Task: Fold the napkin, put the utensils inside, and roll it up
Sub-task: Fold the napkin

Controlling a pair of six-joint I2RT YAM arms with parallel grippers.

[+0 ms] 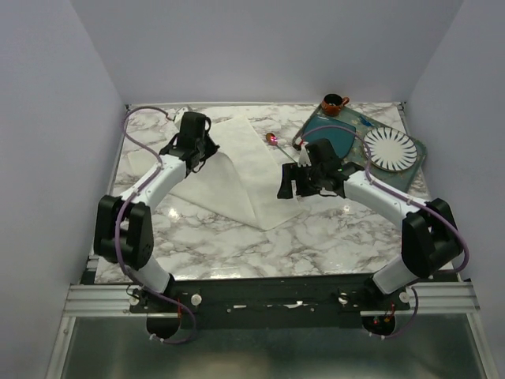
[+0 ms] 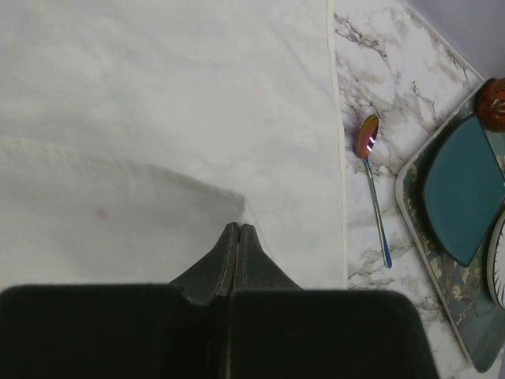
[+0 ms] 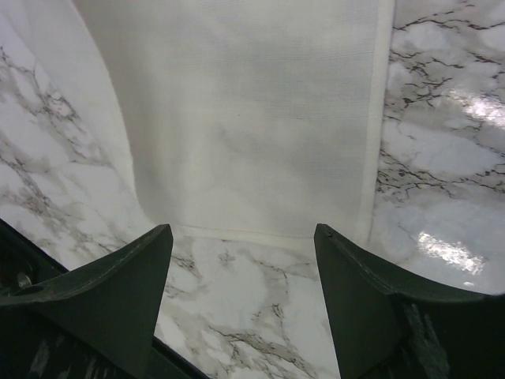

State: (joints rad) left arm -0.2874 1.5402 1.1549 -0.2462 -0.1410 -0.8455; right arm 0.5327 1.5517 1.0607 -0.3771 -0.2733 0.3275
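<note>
Step in hand: folding the napkin [image 1: 237,178]; the spoon has not yet been placed and nothing is rolled.

Left end effector [image 2: 237,229]: closed tight on a raised flap of the napkin, with cloth draping from the pinch over the flat layer below.

Right end effector [image 3: 241,230]: spread wide and holding nothing. It hovers just off the near hemmed edge of the napkin, over the marble surface [image 1: 316,237].

The napkin lies across the left-centre of the surface. The spoon [image 2: 374,197] rests on bare marble just beside the napkin's right hem, between it and the tray [image 2: 410,229].

Next move, in my judgement: you should carry the pinched flap across, lay it flat with its edges matched, and then release. Keep the cloth from dragging, as the spoon sits close to the hem.
</note>
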